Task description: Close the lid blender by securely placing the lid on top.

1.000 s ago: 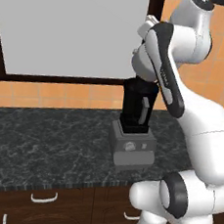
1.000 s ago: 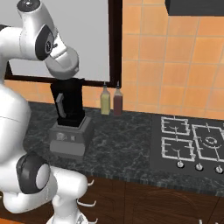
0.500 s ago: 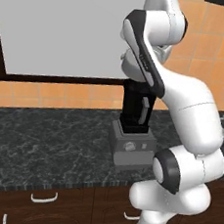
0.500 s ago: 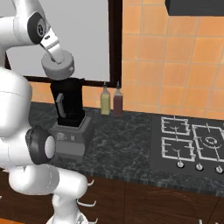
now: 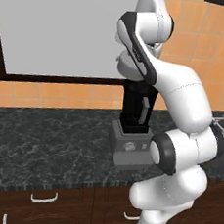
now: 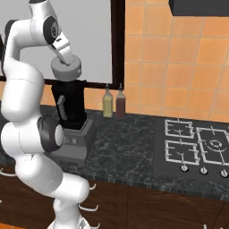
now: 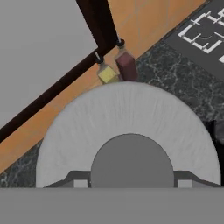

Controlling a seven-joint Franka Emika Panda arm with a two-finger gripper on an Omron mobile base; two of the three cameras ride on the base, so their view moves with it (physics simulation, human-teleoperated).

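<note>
Lid (image 7: 127,127) plain grey, unmarked, directly above blender (image 6: 71,120) jar.

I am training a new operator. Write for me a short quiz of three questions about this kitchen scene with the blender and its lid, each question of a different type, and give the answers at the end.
1. True or false: the lid is lying on the counter beside the blender.
2. Multiple choice: what stands against the wall to the right of the blender in the right base view? A) two bottles B) a kettle C) a stack of plates
3. Short answer: in the hand view, what part of the lid sits between the gripper fingers?

Key
1. False: it is held up at the top of the black jar.
2. A: a yellow bottle and a dark red bottle.
3. Its raised centre knob.
</note>
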